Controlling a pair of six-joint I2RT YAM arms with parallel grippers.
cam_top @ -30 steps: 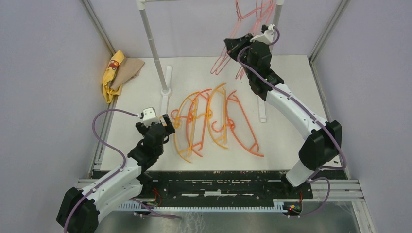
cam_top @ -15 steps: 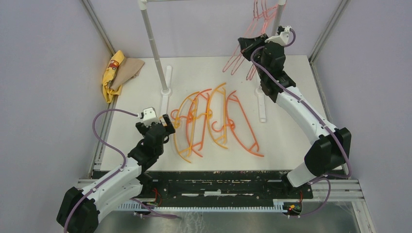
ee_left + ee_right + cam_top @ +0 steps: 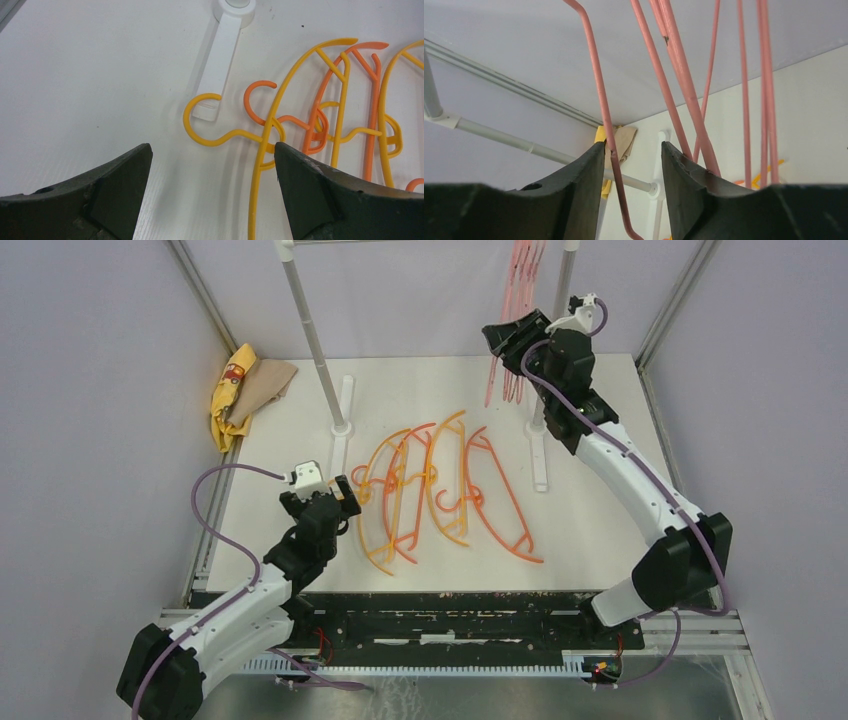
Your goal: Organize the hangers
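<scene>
Wide apart, the left gripper (image 3: 212, 150) held nothing and hovered low over the table (image 3: 90, 75). In its wrist view the yellow hanger (image 3: 263, 150) sat just beyond the fingertips. Its hook (image 3: 186, 117) was at 12 o'clock, and one long arm ran from 12 towards 6 o'clock, close beside the right-hand finger. The hook tip overlapped the white rack foot (image 3: 220, 65).

From above, the heap of orange and yellow hangers (image 3: 430, 475) lay flat just at 3 o'clock of this gripper. Their long bars ran roughly from 12 to 6 o'clock and their hooks pointed towards 9. The left arm was much the nearer, so I judged a grasp on that yellow hanger would need only a short reach forward and a slight shift to the right.

At 1 o'clock of the table, the right gripper (image 3: 633, 147) was raised among the pink hangers (image 3: 679, 65), which hung upright from the rack (image 3: 310, 340). Its jaws stood at a narrow gap. One pink wire (image 3: 596, 75) passed between them, close to the left finger, and it did not look clamped.

No brand or writing could be read. A yellow cloth (image 3: 232, 380) at 10 o'clock carried a red print too small to make out.
</scene>
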